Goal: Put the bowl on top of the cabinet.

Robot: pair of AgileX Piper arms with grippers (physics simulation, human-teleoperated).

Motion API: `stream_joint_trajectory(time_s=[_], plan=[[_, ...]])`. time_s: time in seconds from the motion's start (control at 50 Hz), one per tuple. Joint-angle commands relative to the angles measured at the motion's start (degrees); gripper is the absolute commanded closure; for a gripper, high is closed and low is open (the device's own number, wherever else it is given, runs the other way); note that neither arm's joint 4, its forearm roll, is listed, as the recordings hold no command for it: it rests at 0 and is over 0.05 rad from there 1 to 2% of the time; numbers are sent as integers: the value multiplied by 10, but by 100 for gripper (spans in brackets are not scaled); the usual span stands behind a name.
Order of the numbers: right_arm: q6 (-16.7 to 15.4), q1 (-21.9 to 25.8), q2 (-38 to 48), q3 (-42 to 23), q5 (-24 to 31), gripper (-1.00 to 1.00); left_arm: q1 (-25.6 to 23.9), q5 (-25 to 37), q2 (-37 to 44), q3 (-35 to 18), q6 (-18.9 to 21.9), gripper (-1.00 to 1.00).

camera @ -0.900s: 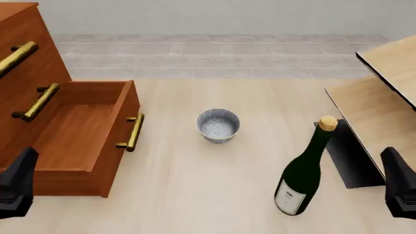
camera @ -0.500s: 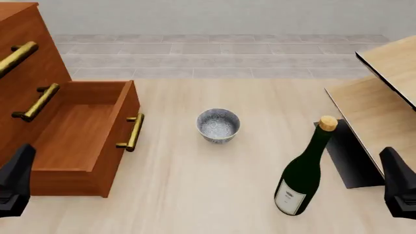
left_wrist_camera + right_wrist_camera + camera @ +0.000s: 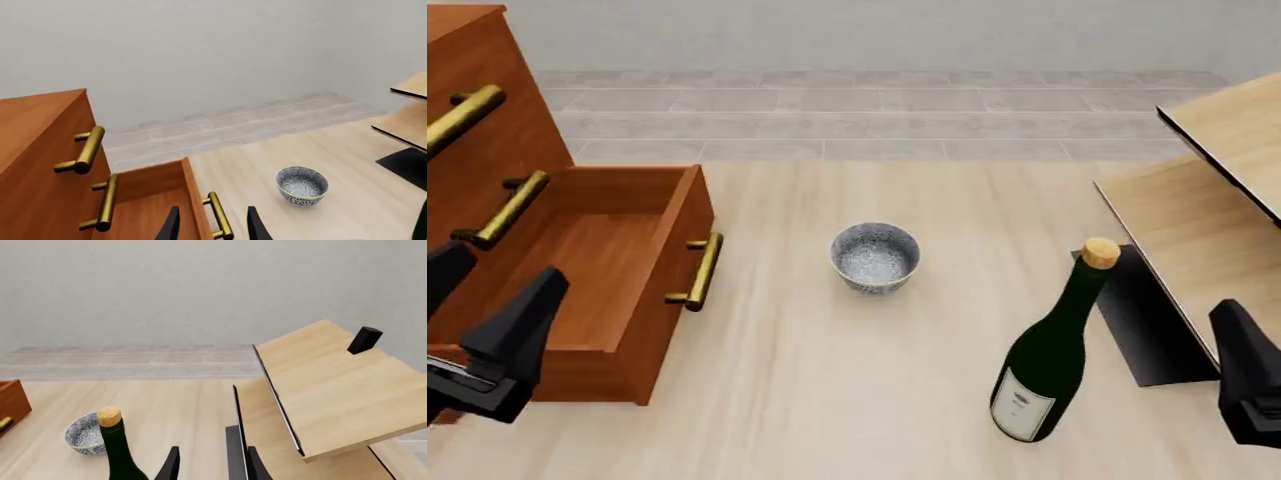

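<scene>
The bowl (image 3: 876,256), small, round and blue-grey patterned, stands upright on the table near the middle; it also shows in the left wrist view (image 3: 302,184) and the right wrist view (image 3: 85,434). The reddish-brown cabinet (image 3: 487,150) fills the left side, its lowest drawer (image 3: 601,260) pulled open and empty. My left gripper (image 3: 501,275) hangs open over the drawer's near left part, well left of the bowl, its fingers (image 3: 171,227) holding nothing. My right gripper (image 3: 1241,350) sits at the lower right edge, open and empty in the right wrist view (image 3: 212,465).
A dark green corked bottle (image 3: 1052,352) stands right of and nearer than the bowl. A pale wood shelf unit (image 3: 1208,215) with a black support (image 3: 1148,330) occupies the right side. Brass bar handles (image 3: 699,270) stick out from the drawer fronts.
My left gripper has risen and moved right, into view over the open drawer. The right gripper, bowl and bottle have not moved.
</scene>
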State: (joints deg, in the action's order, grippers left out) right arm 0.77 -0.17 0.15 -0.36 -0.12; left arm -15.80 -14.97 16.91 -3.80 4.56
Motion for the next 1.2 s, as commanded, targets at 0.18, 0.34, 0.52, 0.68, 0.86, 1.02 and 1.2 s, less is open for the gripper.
stream_joint_trajectory(time_s=[0.18, 0.34, 0.52, 0.68, 0.86, 1.02, 1.2], plan=[[2, -2, -1, 1, -4, -100, -59, -182, 264, -50, -23, -100], [3, -2, -1, -1, -2, -100, -60, -213, 336, -80, -33, -100], [3, -3, -1, 1, -3, -100, -77, -253, 412, -111, -27, -100], [6, -4, -1, -2, -2, -100, -92, -263, 458, -144, -23, -100], [7, -5, -1, -1, -3, -100, -101, -224, 515, -215, -30, -100], [7, -4, 0, -1, -3, -100, -84, -143, 542, -283, -20, -100], [6, -3, 0, -2, -1, -100, -80, -38, 598, -373, -36, -100]])
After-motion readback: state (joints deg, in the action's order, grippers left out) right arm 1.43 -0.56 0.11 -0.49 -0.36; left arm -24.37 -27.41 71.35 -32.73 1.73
